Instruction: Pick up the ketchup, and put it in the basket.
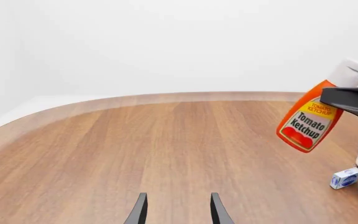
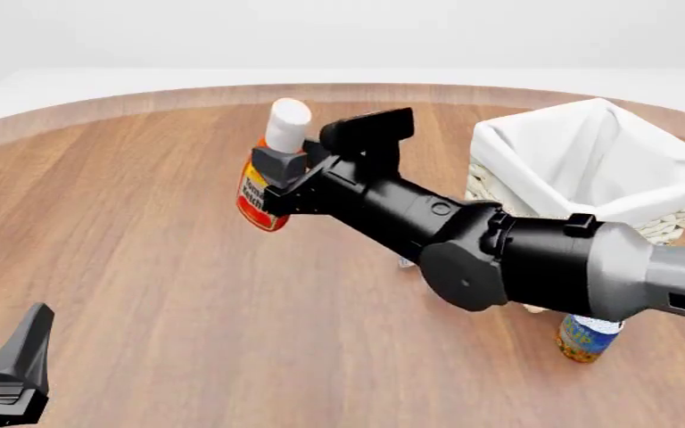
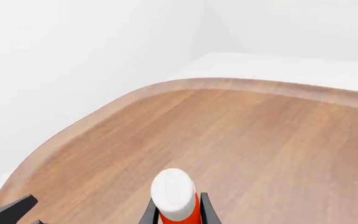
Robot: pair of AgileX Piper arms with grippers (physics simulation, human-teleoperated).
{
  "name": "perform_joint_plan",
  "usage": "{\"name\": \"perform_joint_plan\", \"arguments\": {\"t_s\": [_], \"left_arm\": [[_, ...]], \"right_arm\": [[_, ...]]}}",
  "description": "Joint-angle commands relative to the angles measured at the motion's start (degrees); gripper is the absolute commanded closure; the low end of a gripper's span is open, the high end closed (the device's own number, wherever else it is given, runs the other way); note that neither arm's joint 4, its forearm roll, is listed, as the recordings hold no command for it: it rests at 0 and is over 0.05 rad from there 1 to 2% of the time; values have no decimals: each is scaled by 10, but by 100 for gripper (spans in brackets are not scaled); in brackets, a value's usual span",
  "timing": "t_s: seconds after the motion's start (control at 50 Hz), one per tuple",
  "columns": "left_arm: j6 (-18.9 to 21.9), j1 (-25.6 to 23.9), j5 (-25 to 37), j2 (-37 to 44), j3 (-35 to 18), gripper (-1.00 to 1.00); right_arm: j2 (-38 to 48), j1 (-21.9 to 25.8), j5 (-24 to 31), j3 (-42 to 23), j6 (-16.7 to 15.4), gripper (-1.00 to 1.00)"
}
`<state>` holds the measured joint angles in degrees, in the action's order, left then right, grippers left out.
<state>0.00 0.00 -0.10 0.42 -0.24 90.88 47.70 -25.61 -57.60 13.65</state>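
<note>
— Where does the ketchup (image 2: 267, 175) sit?

— Between the fingers of the right gripper (image 2: 274, 176), which are clamped on its neck just under the white cap; the bottle hangs above the table (image 2: 140, 250), well clear of the wood (its label faces the left wrist camera).

— And the basket (image 2: 581, 169)?

— Off to the right gripper's right side, apart from the bottle, with a blue-and-orange can (image 2: 585, 337) near its front edge.

— The left gripper (image 1: 177, 211)?

— Low by the table's near edge, fingers spread apart, holding nothing
</note>
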Motion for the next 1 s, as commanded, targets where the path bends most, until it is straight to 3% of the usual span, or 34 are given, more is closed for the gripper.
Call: {"name": "perform_joint_plan", "arguments": {"t_s": [0.02,0.82,1.0], "left_arm": [[0,0,0,0,0,-100],[0,0,0,0,0,-100],[0,0,0,0,0,-100]], "right_arm": [[-26,-31,4,0,5,100],[-93,-225,-7,25,-3,100],[-118,-302,-8,40,8,100]]}}
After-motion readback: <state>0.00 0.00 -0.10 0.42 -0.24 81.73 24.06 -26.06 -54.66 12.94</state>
